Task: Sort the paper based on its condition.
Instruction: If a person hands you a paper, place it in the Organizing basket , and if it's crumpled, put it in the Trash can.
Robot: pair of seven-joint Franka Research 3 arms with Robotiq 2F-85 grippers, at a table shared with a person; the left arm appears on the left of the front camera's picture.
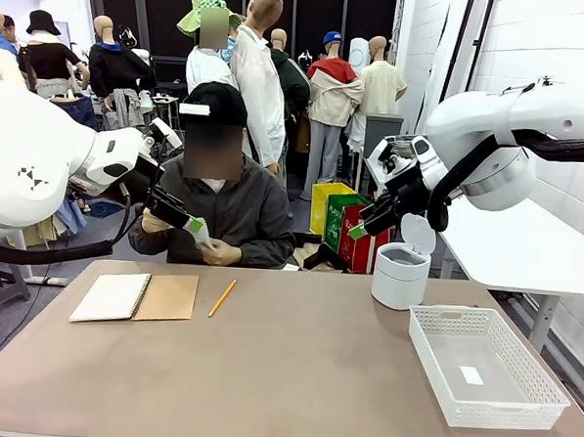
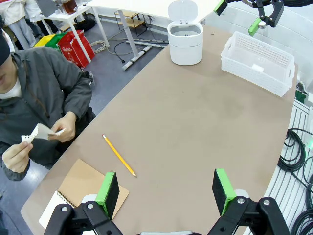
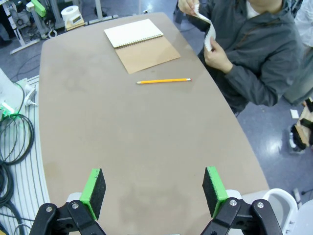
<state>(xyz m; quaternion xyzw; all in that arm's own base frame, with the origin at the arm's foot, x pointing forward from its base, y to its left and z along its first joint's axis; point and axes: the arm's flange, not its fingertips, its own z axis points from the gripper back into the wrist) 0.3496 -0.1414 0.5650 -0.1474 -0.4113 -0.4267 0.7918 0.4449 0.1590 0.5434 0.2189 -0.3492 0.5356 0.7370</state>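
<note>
The white plastic mesh basket (image 1: 549, 391), a shallow rectangle with a latticed wall, stands near the bin (image 1: 400, 276), to its right and closer to the robot. A small white rectangle (image 1: 471, 375) lies flat on the basket's floor; whether it is a sheet or a label cannot be told. The bin is a smooth white cylinder with its round lid tipped up; its inside looks grey, and nothing in it can be made out. The paper (image 1: 201, 235), a thin white sheet bent into a curl, is in the grasp of the person (image 1: 242, 208) seated at the far edge of the brown matte surface (image 1: 294, 375), well to the left of the bin. Farther left of the bin lies an open spiral notebook (image 1: 136, 296), with a cream page on one side and a tan cardboard cover on the other. A yellow pencil (image 1: 222, 298) lies just beside that cover, on the side toward the bin. On the floor behind the bin sits a red bag (image 2: 73, 48) printed "GLASS". The left claw (image 2: 165, 188) hangs above the notebook's end of the surface, well left of the bin, released, its green pads wide apart with nothing between them. The right claw (image 3: 152, 188) is raised in the air just left of the bin's lid, also released and holding nothing.
</note>
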